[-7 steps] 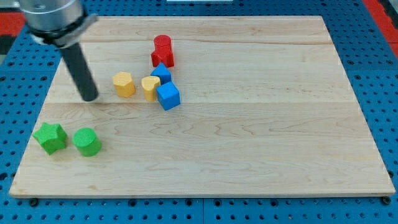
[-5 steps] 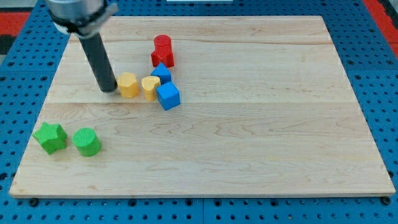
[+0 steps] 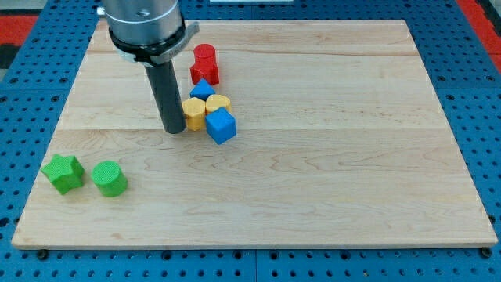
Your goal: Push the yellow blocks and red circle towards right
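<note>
Barely begun: my tip (image 3: 174, 131) is pressed against the yellow blocks (image 3: 194, 114) (upper-left centre, nothing gripped); the red circle (image 3: 204, 63) is untouched.

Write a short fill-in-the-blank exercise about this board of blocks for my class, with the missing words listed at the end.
1. My tip sits just to the view's ____ of the two yellow blocks.
2. The red block lies toward the view's ____ from the yellow pair.
3. The two ____ blocks sit apart near the board's lower left corner.
4. The number of blue blocks is ____.

Missing words: left; top; green; two
</note>
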Robot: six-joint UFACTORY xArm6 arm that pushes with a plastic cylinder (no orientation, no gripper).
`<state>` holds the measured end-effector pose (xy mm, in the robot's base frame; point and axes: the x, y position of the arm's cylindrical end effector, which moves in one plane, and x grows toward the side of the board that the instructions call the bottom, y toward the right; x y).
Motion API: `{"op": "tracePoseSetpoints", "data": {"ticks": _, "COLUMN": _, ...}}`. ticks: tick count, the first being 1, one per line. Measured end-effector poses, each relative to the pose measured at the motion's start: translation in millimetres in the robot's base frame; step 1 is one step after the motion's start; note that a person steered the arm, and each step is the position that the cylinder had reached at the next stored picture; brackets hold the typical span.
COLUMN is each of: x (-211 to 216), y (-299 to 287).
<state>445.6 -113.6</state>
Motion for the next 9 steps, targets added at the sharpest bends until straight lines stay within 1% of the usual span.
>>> {"op": "tracePoseSetpoints", "data": {"ticks": 1, "x": -21, "y": -53}}
{"op": "tracePoseSetpoints", "data": {"ticks": 2, "x": -79, "y": -44}}
{"op": "tracePoseSetpoints", "data": {"ticks": 3, "x": -122, "y": -22}}
{"op": "tracePoseSetpoints", "data": {"ticks": 4, "x": -156, "y": -10}}
{"op": "tracePoseSetpoints", "data": {"ticks": 5, "x": -155, "y": 36}}
{"op": "tracePoseSetpoints", "data": {"ticks": 6, "x": -146, "y": 70}}
{"op": "tracePoseSetpoints", "data": {"ticks": 7, "x": -171, "y": 70}}
{"op": "tracePoseSetpoints", "data": {"ticks": 8, "x": -205, "y": 106}}
{"op": "tracePoseSetpoints", "data": {"ticks": 9, "x": -176, "y": 115}}
